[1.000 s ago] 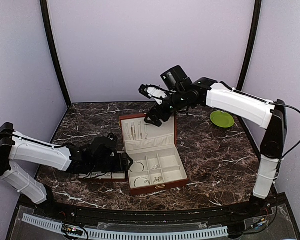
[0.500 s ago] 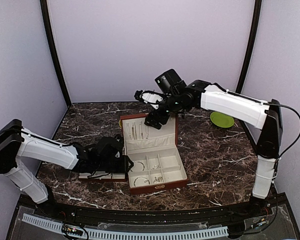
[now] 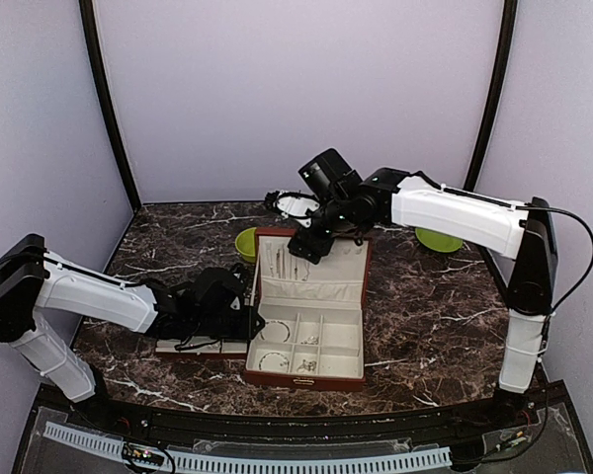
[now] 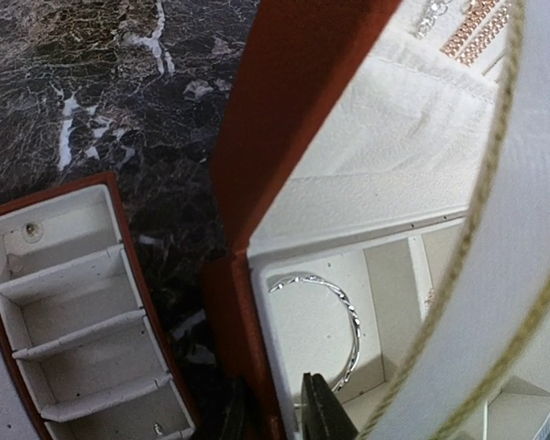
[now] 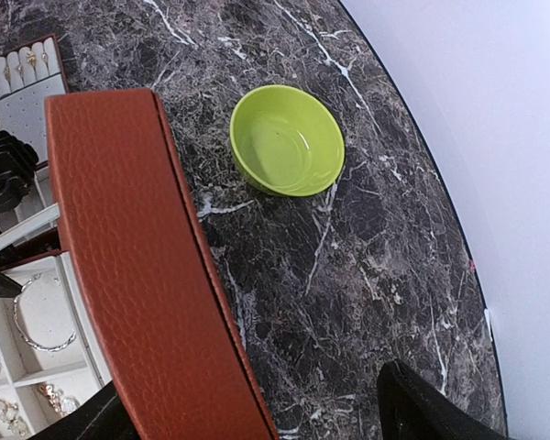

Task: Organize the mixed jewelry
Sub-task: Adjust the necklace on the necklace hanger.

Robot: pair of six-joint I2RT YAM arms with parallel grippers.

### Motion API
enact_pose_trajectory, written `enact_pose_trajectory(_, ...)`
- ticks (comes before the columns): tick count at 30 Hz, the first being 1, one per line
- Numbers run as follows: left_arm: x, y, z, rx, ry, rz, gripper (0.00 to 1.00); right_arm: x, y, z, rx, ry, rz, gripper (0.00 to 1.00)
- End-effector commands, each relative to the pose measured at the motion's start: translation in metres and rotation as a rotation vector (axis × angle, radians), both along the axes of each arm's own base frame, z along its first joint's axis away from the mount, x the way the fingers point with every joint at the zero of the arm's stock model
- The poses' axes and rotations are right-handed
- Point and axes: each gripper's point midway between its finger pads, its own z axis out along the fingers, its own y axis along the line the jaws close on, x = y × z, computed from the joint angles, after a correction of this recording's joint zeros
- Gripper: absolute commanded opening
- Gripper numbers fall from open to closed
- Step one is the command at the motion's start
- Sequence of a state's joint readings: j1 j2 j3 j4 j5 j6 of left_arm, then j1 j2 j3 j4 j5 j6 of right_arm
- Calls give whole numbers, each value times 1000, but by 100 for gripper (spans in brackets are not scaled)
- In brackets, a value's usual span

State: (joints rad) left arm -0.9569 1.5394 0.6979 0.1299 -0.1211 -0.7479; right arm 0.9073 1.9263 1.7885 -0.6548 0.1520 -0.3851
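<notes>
The mixed jewelry lies in the open red-brown box [image 3: 351, 376]. A silver bangle [image 4: 352, 321] sits in the near-left compartment, small pieces [image 3: 307, 365] fill other cells, and chains [image 3: 287, 262] hang inside the upright lid [image 5: 137, 266]. My left gripper [image 4: 275, 414] is shut on the box's left wall, with one finger inside beside the bangle and one outside; in the top view this gripper [image 3: 251, 324] meets the box at its left side. My right gripper [image 3: 309, 242] hovers at the lid's top edge. It is open, and its right finger [image 5: 431, 408] is well clear of the lid.
A small red-brown divided tray [image 4: 73, 312] lies left of the box under my left arm, with tiny pieces in it. A lime-green bowl [image 5: 289, 139] stands behind the lid. A green plate [image 3: 438, 239] sits at the back right. Purple walls enclose the marble table.
My left gripper closed on the box's left wall. The box slid right and turned squarer to the front, uncovering the green bowl. My right gripper lowered slightly, staying over the lid.
</notes>
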Motion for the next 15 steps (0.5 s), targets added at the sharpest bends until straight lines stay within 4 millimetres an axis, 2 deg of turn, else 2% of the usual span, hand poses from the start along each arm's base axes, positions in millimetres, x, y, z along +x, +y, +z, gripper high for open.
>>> enact_pose_trajectory(1,0,-6,11,-3,-26,-33,23,-5,-8,2,-22,-12,-23,84)
enact_pose_trajectory(9,-1,-3,13,23,-46,-55,23,-16,-23,8,-19,15,-48,83)
enact_pose_trajectory(15,0,-3,17,29,-61,-66,23,-16,-23,9,-16,22,-49,74)
